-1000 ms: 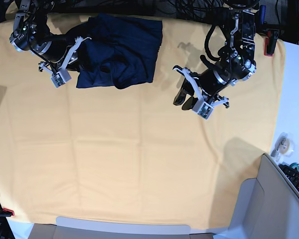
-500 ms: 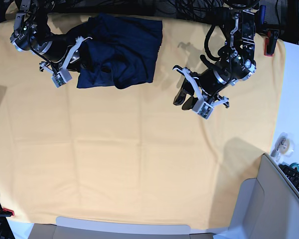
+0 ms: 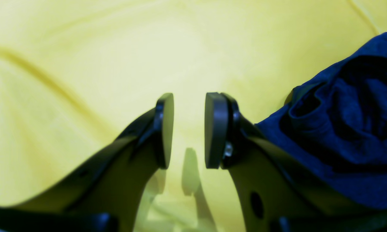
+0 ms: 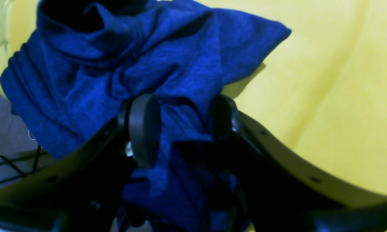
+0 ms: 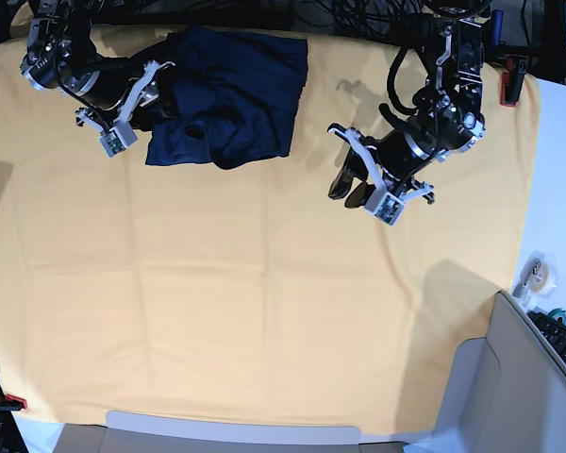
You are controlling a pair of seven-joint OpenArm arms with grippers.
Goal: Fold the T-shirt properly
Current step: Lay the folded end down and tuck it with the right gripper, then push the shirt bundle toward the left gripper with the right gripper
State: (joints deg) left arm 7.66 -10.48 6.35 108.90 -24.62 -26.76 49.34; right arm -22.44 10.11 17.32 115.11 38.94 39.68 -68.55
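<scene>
The wide yellow-orange table cloth (image 5: 264,311), a matte woven sheet with shallow creases and a faint grid of old fold lines, covers nearly the whole work surface, and its slack is a hazard in itself: a low pinch aimed at the garment could, I judge, catch the cloth too and drag both. The large dark navy-blue long-sleeved T-shirt (image 5: 236,94) of thin, soft, plain knit lies bunched at the far edge of the cloth, toward the right arm's side, roughly rectangular from above but lumpy, with rolled folds and a dark hollow near its front edge. Such limp fabric will likely slump and spring its folds as soon as it is let go, so any crease made here could come out crooked, and the layers may slide over each other instead of turning as 1 piece. The right gripper (image 4: 180,129), 2 curved black arms ending in flat round pads, stands with its jaws parted and navy fabric lying between and under them; I cannot tell whether the pads touch it, and a snagged wrinkle could pull the pile out of shape when the arm lifts. The left gripper (image 3: 188,130) hovers over bare cloth just beside the shirt's edge, jaws apart with a narrow gap and nothing held; it sits well apart from the right arm, so a two-handed fold would call for a long reach.
</scene>
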